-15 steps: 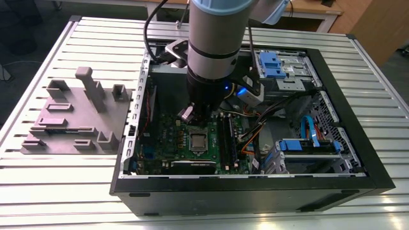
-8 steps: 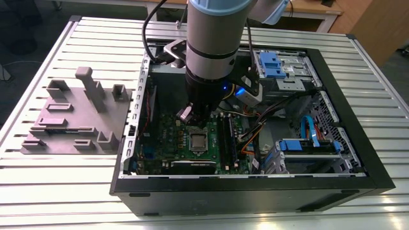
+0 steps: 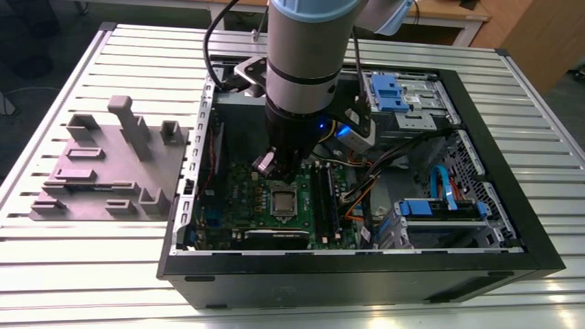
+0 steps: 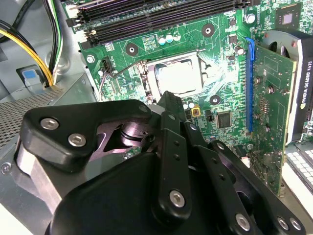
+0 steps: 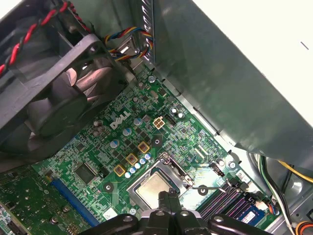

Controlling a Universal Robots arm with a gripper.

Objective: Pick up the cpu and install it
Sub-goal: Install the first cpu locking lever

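The cpu is a silvery square chip lying flat in the socket of the green motherboard, inside the open computer case. Both wrist views show it too, as the cpu and the cpu, framed by the socket's metal bracket. My gripper hangs straight down from the arm just above the socket. Its black fingers are pressed together with nothing between them. In the second wrist view the gripper ends at the socket's edge, close over the chip.
A grey stepped plastic block lies on the slatted table at the exterior view's left. Around the socket stand the case fan, a graphics card, memory slots, yellow cables and blue drive brackets.
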